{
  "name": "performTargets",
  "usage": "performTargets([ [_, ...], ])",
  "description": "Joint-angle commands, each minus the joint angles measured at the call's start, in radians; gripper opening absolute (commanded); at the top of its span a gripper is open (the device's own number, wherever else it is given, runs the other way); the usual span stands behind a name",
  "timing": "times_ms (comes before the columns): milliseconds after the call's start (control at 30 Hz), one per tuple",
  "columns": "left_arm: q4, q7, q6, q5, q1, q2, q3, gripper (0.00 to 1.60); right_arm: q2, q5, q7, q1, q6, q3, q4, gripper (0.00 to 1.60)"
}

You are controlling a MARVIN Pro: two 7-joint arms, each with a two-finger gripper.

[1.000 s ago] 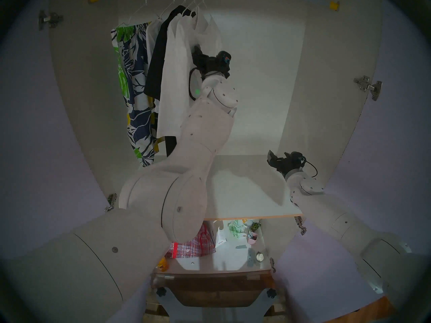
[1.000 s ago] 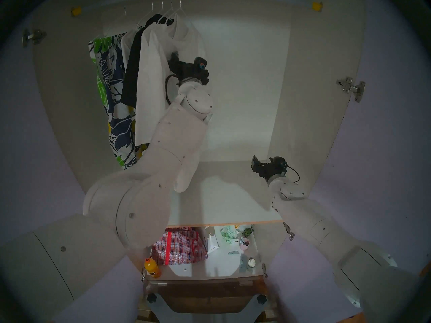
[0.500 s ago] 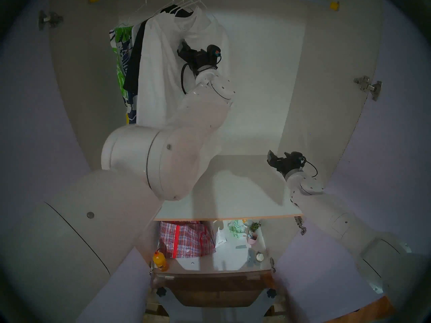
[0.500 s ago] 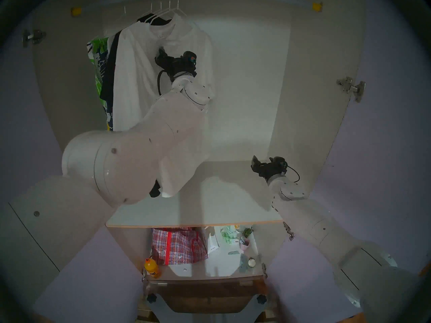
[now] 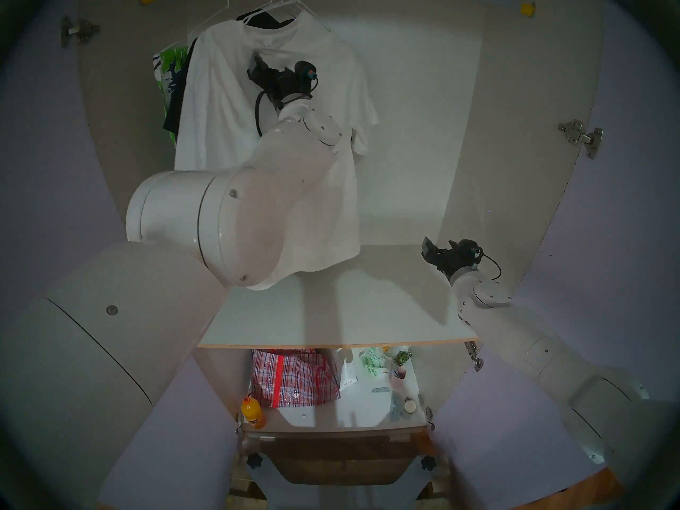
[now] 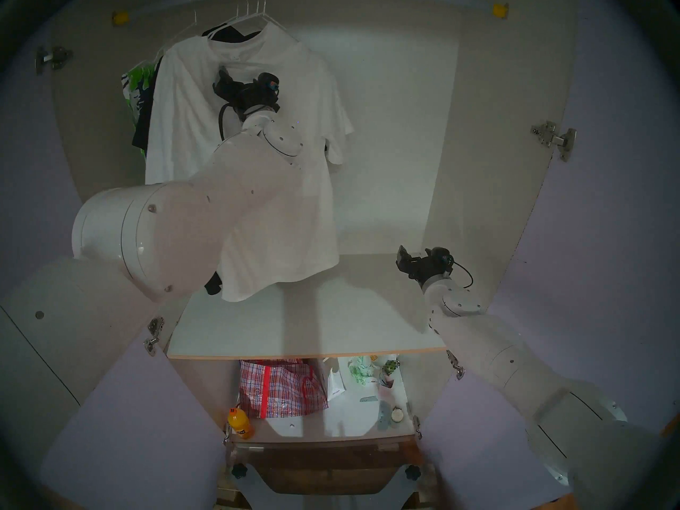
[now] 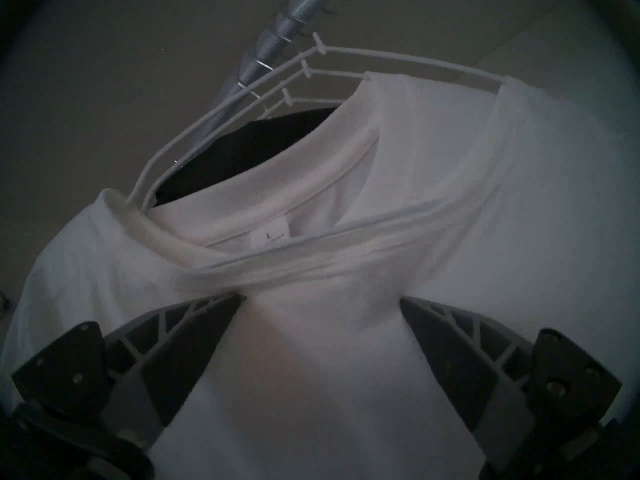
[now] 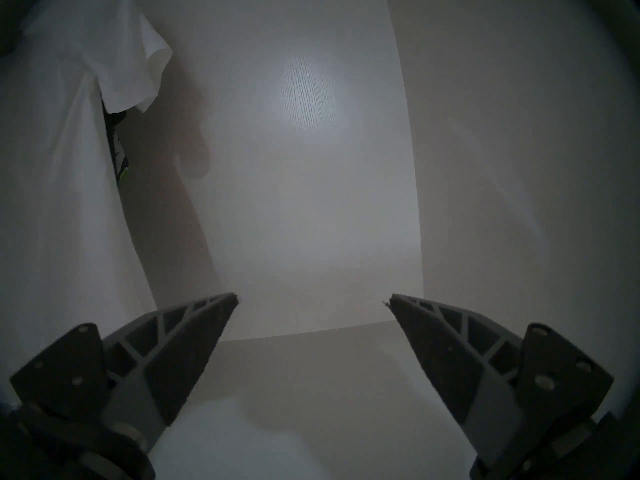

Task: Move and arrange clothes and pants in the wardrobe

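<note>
Left gripper [image 7: 322, 297], jaws spread, pressed against chest of front white T-shirt [image 5: 323, 104] just below collar; fabric between the fingertips, not pinched. Garments bunched at left end of rail [image 7: 277, 29] inside wardrobe [image 5: 415, 130]. Open room right of shirt hem. Right gripper [image 8: 313, 301], jaws released, above shelf [image 5: 368, 314], near right wall.

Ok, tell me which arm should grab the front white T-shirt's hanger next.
Left. The left claw is open right at the front white T-shirt collar; the right claw hangs open low over the shelf, far away.
</note>
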Motion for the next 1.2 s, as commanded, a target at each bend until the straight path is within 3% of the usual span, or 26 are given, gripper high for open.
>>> performTargets([
  [0, -0.013, 0.017, 0.011, 0.008, -0.037, 0.042, 0.004, 1.6, 0.002, -0.003, 0.002, 0.025, -0.005, 0.009, -0.017, 1.6],
  [633, 0.001, 0.033, -0.003, 0.01, -0.024, 0.206, 0.013, 1.6, 0.003, -0.003, 0.002, 0.025, -0.004, 0.009, -0.018, 1.6],
  [767, 0.003, 0.078, 0.032, 0.003, -0.015, 0.207, 0.004, 1.6, 0.003, -0.003, 0.002, 0.025, -0.004, 0.009, -0.019, 1.6],
  [867, 0.014, 0.051, 0.03, -0.014, -0.018, 0.21, -0.014, 1.6, 0.003, -0.003, 0.002, 0.025, -0.004, 0.009, -0.019, 1.6],
  [1000, 0.016, -0.013, -0.059, -0.016, -0.006, 0.178, -0.014, 1.6, 0.003, -0.003, 0.002, 0.025, -0.004, 0.009, -0.019, 1.6],
  [1167, 0.019, -0.007, -0.155, -0.005, 0.022, 0.116, 0.003, 1.6, 0.002, -0.002, 0.003, 0.025, -0.005, 0.009, -0.016, 1.6],
])
